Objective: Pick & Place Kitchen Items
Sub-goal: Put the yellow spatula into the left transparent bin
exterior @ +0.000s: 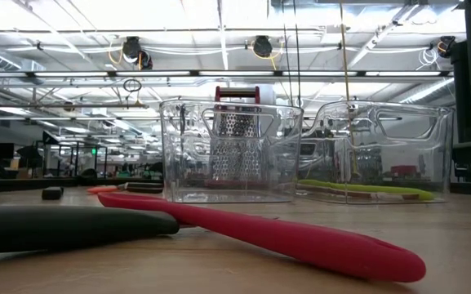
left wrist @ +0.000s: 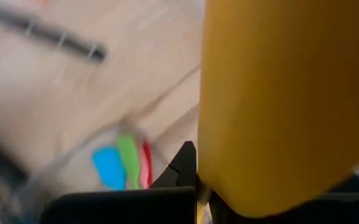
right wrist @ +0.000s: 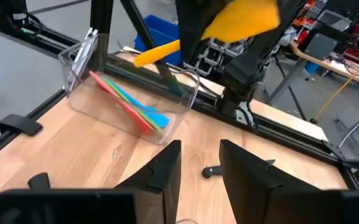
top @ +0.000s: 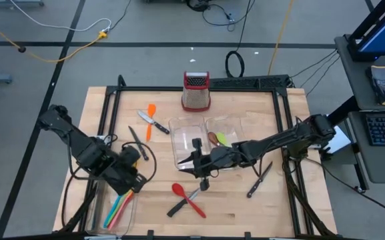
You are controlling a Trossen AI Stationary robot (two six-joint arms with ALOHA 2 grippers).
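My left gripper [top: 131,181] is at the near left and is shut on a yellow spatula [right wrist: 241,18]. It holds the spatula above a clear tray [right wrist: 79,59] that has green, blue and red utensils lying in it [right wrist: 135,106]. The spatula's blade fills the left wrist view [left wrist: 285,106]. My right gripper [right wrist: 201,165] is open and empty. It hovers over the table's middle [top: 201,172], just near of another clear tray [top: 179,127]. A red spoon [top: 187,198] and a black-handled utensil [top: 177,208] lie on the wood near it. My left gripper pinches the yellow spatula between its two fingers, about where the blade meets the handle [right wrist: 182,45]. The spatula is lifted clear above the tray and tilted. Its blade is high, and its handle end [right wrist: 143,59] slants down toward the tray.
Two clear trays stand at the table's middle; the right one [top: 235,127] holds a brown spoon and a green utensil. A grater with a red top [top: 196,92] stands at the far edge. An orange spatula [top: 150,119] and knives [top: 153,124] [top: 137,142] [top: 259,180] lie loose.
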